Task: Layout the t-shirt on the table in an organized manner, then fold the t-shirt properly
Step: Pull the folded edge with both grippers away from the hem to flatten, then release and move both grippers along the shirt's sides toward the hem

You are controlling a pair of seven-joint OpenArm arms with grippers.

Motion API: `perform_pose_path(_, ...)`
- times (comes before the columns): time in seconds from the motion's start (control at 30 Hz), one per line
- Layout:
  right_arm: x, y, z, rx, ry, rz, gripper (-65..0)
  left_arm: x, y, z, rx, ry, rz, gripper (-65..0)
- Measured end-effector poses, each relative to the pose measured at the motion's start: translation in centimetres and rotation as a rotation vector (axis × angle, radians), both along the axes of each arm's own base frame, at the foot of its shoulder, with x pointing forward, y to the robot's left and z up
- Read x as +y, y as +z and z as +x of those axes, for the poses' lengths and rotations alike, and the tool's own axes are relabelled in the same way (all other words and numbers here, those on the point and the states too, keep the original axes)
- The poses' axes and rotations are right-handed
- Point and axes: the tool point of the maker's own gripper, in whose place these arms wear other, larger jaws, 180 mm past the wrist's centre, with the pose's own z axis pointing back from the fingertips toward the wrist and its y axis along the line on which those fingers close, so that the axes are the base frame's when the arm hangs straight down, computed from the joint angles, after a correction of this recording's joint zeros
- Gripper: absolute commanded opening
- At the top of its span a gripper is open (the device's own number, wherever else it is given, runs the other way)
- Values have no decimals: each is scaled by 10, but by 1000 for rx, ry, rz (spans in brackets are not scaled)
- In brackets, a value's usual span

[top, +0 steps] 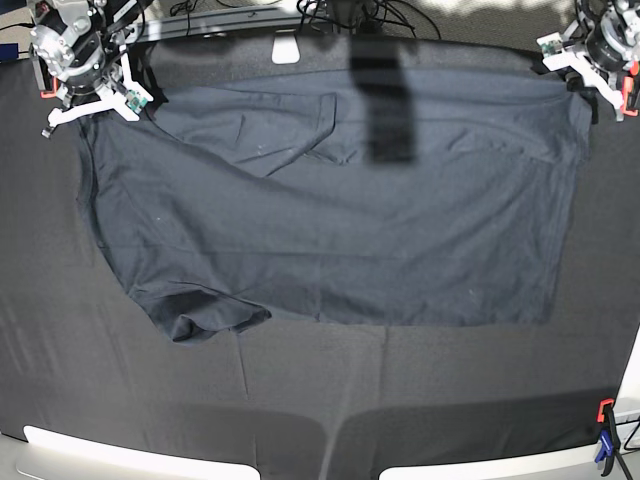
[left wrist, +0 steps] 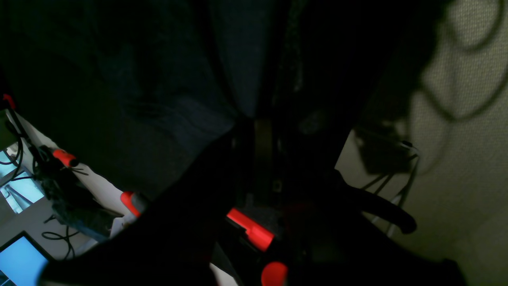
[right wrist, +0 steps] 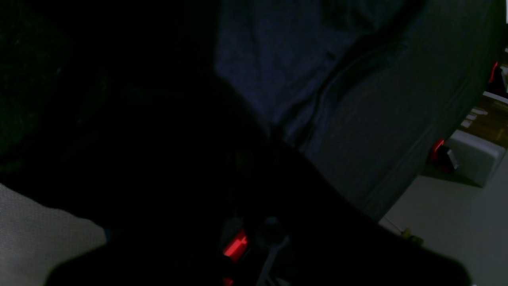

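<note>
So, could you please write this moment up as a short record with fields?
shirt: t-shirt spread across the table, not yet folded
shirt wrinkles: one lower corner bunched, creases near the top edge
left gripper: shut on the shirt's top corner, right side of the base view
right gripper: shut on the opposite top corner
table edge: orange clamp at one corner

A robotics lab: clamped black table (top: 60, 330), tangled cables (top: 345, 12), lit screens (left wrist: 20, 264)
</note>
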Motion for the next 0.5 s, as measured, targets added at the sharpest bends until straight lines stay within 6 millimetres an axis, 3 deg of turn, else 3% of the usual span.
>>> perform_pose_path(0.17, -4, -2, -6, 35, -11, -23, -636, -12, 6, -1, 4, 1, -8, -650)
perform_pose_path(0.23, -8, -4, -12, 67, -44, -27, -544, -24, 12, 1, 1, -13, -29, -650)
perform_pose_path(0.33, -15, -6, -26, 155, -45, -81, -457, -32, 18, 1, 14, -24, -23, -387)
perform_pose_path(0.37, -14, -6, -28, 172, -52, -76, -455, -35, 20, 0, 15, -21, -24, -348)
perform_pose_path(0.5, 9, -3, -28, 211, -14, 40, -455, -32, 22, -12, 77, 17, 27, -344)
